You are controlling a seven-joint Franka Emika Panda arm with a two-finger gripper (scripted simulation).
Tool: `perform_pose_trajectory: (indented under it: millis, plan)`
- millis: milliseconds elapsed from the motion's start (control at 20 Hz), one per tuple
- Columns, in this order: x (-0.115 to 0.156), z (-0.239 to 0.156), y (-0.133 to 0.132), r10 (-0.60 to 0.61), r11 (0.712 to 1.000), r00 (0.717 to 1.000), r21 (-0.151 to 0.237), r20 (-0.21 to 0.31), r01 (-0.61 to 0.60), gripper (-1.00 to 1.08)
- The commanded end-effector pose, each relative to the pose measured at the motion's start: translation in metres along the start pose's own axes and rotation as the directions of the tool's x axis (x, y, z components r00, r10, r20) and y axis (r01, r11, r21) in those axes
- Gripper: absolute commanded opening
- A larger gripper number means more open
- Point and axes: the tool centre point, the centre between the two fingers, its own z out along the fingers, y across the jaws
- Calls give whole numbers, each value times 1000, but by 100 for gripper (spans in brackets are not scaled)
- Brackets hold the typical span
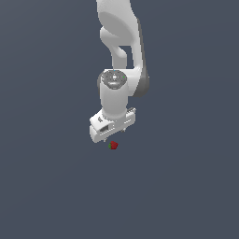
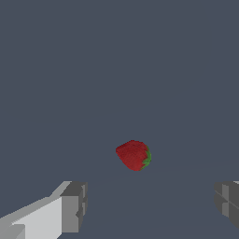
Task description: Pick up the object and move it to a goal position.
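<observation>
One small red strawberry-like object (image 1: 113, 145) rests on the grey counter (image 1: 186, 186), just below and ahead of the white end effector (image 1: 113, 140), whose fingers (image 2: 74, 205) stand wide apart, empty.

Arm (image 1: 122, 56) comes in from top of ext. view, wrist pointing down. Gripper (image 1: 113, 140) sits just above the object (image 1: 113, 145), which lies under its middle. Wrist view: object (image 2: 134, 155) apart from both fingers (image 2: 74, 205), jaws wide, nothing touching it.
</observation>
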Motion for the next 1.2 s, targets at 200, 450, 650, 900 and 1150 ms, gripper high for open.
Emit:
perform_pose_trajectory:
  millis: [200, 450, 650, 900, 1150]
  plan:
    - [-2, 16, 2, -177, 984, 984, 9, 2, 177, 100]
    - [-3, 27, 4, -309, 951, 951, 16, -1, 309, 100]
    - [-4, 36, 5, -409, 912, 912, 22, -6, 409, 100]
    - [-5, 47, 6, -520, 854, 854, 27, -14, 520, 100]
    - [-6, 54, 6, -596, 802, 803, 29, -22, 597, 100]
